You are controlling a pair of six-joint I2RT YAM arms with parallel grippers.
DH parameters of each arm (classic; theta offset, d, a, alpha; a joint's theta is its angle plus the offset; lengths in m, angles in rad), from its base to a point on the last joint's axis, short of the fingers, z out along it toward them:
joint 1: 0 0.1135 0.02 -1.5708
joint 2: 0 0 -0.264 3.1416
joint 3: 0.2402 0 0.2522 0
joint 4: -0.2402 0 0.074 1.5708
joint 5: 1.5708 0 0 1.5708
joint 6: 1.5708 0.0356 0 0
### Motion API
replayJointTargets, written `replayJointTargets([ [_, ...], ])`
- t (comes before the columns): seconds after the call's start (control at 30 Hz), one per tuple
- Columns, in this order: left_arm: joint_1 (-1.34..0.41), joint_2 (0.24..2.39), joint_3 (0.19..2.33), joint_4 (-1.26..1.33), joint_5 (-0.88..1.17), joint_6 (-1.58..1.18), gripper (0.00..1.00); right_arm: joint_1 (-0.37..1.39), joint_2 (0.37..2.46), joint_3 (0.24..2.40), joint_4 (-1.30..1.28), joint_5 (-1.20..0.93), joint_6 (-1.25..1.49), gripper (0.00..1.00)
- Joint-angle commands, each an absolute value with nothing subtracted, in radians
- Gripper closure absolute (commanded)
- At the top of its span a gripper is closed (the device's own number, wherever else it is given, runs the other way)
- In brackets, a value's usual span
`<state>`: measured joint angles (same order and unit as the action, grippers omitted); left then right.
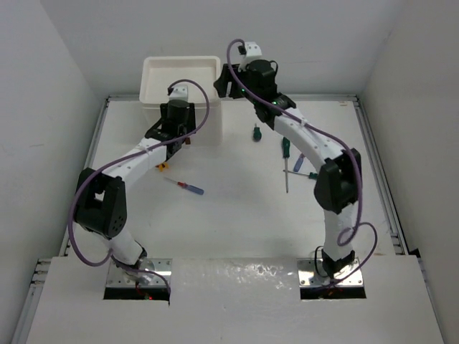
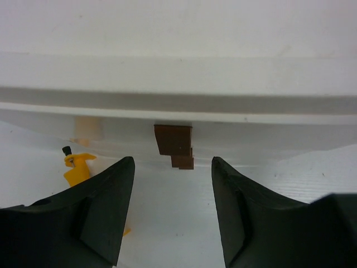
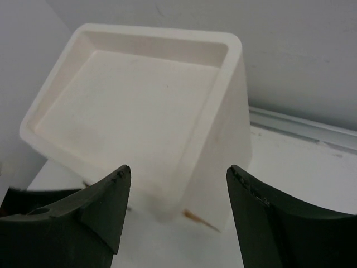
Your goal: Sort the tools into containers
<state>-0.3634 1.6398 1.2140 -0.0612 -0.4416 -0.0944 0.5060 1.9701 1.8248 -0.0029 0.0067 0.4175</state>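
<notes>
Both the left arm (image 1: pixel 140 159) and the right arm (image 1: pixel 310 140) are white tubular links joined by chunky black joint housings (image 1: pixel 100 202). A purple cable (image 1: pixel 69 231) loops loosely along each, running back from the fingers to a silver base plate (image 1: pixel 159 270). The left gripper (image 2: pixel 173 167) has matte black wedge fingers (image 2: pixel 106 206), broad at the root with blunt tips. The right gripper (image 3: pixel 178 173) matches (fine teeth edge its tips). Just behind the fingers sits a small white camera block (image 1: pixel 251 49).

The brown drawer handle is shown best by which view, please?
Left wrist view: the brown handle is close and centred. Top external hides it behind the left arm; right wrist shows mainly the box's tray top.
</notes>
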Motion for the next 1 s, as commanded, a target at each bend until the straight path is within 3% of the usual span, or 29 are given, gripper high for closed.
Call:
replayJointTargets([
  [0.0, -0.36, 1.646, 1.264, 0.034, -0.485, -0.121, 0.46, 0.525, 2.116, 2.056, -0.006, -0.003, 0.397, 0.32],
  [0.13, -0.359, 1.655, 1.266, 0.048, -0.505, -0.138, 0.45, 0.546, 2.275, 2.209, -0.028, 0.072, 0.393, 0.35],
  [0.37, -0.359, 1.718, 1.301, 0.067, -0.518, -0.133, 0.5, 0.563, 2.276, 2.077, 0.083, 0.215, 0.413, 0.41],
  [0.53, -0.357, 1.733, 1.296, 0.101, -0.515, -0.14, 0.69, 0.578, 2.301, 2.085, 0.081, 0.207, 0.379, 0.59],
  [0.57, -0.359, 1.736, 1.298, 0.1, -0.511, -0.14, 0.75, 0.578, 2.304, 2.077, 0.08, 0.204, 0.385, 0.65],
  [0.63, -0.359, 1.735, 1.298, 0.092, -0.503, -0.143, 0.78, 0.581, 2.307, 2.057, 0.093, 0.196, 0.402, 0.74],
  [0.67, -0.359, 1.732, 1.295, 0.092, -0.503, -0.144, 0.8, 0.581, 2.306, 2.033, 0.101, 0.195, 0.411, 0.83],
  [0.87, -0.359, 1.692, 1.258, 0.13, -0.511, -0.129, 0.85, 0.6, 2.28, 1.954, 0.153, 0.206, 0.428, 0.95],
  [0.97, -0.359, 1.675, 1.255, 0.124, -0.538, -0.133, 0.79, 0.606, 2.276, 1.942, 0.158, 0.213, 0.433, 0.96],
])
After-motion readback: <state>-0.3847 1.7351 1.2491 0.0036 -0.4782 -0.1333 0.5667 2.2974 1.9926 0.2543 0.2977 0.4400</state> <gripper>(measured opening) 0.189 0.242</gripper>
